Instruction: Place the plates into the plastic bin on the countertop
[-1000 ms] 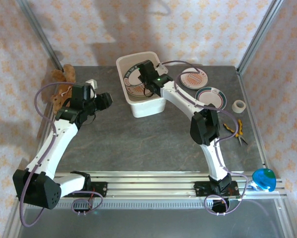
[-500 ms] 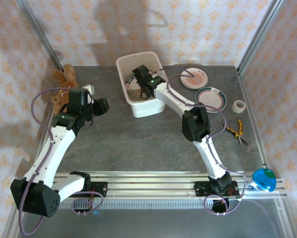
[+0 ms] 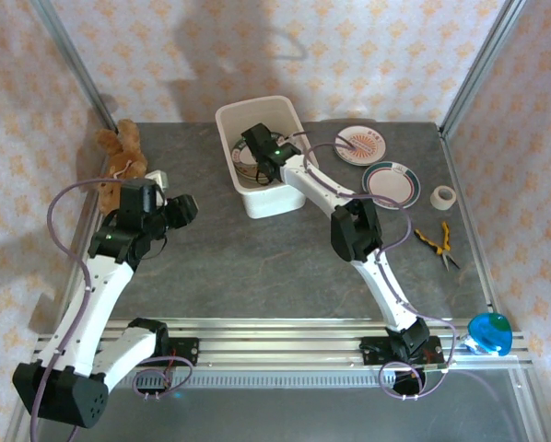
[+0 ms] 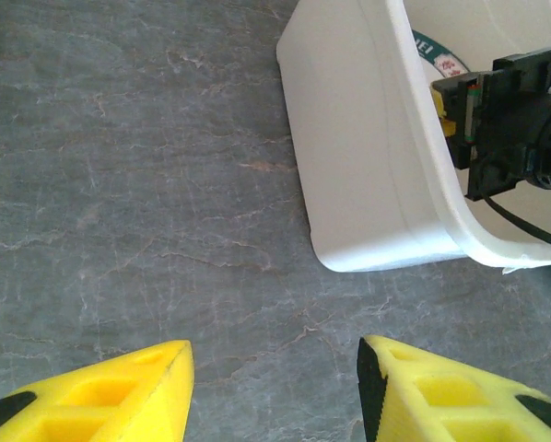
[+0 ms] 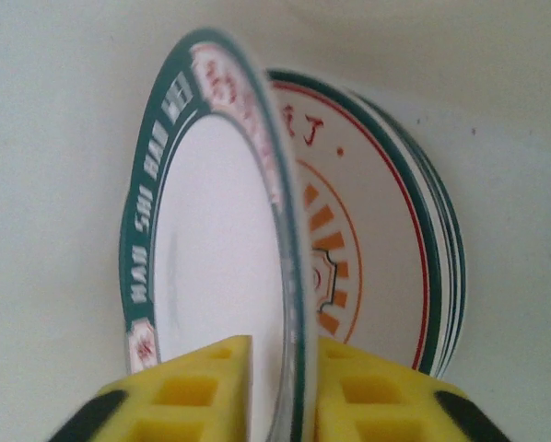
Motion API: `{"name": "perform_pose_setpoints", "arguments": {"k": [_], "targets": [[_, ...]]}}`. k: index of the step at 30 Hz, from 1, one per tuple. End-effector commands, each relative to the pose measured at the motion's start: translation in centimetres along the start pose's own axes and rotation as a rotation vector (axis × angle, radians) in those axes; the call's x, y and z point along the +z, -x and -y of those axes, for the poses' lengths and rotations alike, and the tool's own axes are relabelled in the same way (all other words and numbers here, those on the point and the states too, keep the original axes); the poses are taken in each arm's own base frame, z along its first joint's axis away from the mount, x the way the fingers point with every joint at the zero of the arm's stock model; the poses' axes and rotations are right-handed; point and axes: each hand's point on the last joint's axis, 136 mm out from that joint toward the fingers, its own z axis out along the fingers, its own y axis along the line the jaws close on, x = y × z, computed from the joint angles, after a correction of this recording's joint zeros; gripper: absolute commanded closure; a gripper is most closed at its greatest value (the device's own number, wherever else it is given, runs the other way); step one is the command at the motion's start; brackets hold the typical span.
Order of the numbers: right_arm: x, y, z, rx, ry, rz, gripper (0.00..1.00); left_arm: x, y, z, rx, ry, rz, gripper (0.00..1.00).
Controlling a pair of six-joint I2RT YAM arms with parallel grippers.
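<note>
left gripper (image 4: 274,357): held open and empty, its yellow fingers (image 4: 100,398) set well apart over bare countertop (image 4: 119,166), near the bin (image 4: 349,166) at its outer corner.
right gripper (image 5: 285,348): reached down inside the bin. A plate's rim is seen between its two yellow fingers. Whether the rim is clamped or loose cannot be told.
edge-on plate (image 5: 202,258): stood on its edge inside the bin, between the right gripper's fingers. A teal band with white lettering and red patches is carried round its rim, and the centre is plain cream.
stack (image 5: 377,267): several plates piled together in the bin, just behind the edge-on plate. An orange sunburst, a thin red ring, red characters and a teal rim are shown on the front one.
bin position: set at the far middle of the countertop, with the right arm bent over its near wall.
sunburst plate (image 3: 361,145): laid flat on the countertop to the right of the bin, near the back edge.
banded plate (image 3: 391,180): laid flat just beside the sunburst plate, nearer the arms.
other things: a plush toy (image 3: 119,155) is placed at the far left corner. A tape roll (image 3: 443,195) and pliers (image 3: 439,244) are placed by the right edge.
</note>
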Motion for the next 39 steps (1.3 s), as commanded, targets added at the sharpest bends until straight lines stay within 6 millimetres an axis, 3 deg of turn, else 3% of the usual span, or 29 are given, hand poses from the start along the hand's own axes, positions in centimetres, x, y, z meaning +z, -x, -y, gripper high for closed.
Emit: {"name": "perform_pose_setpoints", "arguments": {"k": [1, 11, 20, 26, 29, 33, 36, 39], "targets": [[-0.9, -1.6, -0.9, -0.015, 0.024, -0.039, 0.58, -0.5, -0.6, -1.1, -0.031, 0.035, 0.005, 0.49], [-4.7, 0.1, -3.2, -0.097, 0.083, -0.035, 0.01, -0.1, -1.3, -0.9, -0.092, -0.012, 0.021, 0.49], [-7.1, 0.0, -3.6, -0.134, 0.097, -0.133, 0.01, 0.5, -1.3, -0.3, -0.135, -0.057, 0.031, 0.49], [-10.4, 0.3, -4.1, -0.198, 0.162, -0.180, 0.01, 0.9, -0.9, 0.2, -0.142, -0.082, 0.040, 0.49], [-13.9, 2.1, -5.2, -0.259, 0.244, -0.142, 0.01, 1.0, -0.2, 1.0, -0.131, -0.102, 0.051, 0.49], [-19.9, 5.3, -6.1, -0.430, 0.339, -0.033, 0.03, 1.7, 0.6, 2.8, -0.108, -0.139, 0.050, 0.48], [-21.8, 8.7, -3.5, -0.418, 0.330, 0.021, 0.09, 2.4, 1.0, 4.7, -0.068, -0.165, 0.036, 0.48], [-21.4, 12.8, 1.3, -0.274, 0.297, 0.029, 0.21, 3.1, 1.4, 6.7, -0.026, -0.188, 0.021, 0.48]]}}
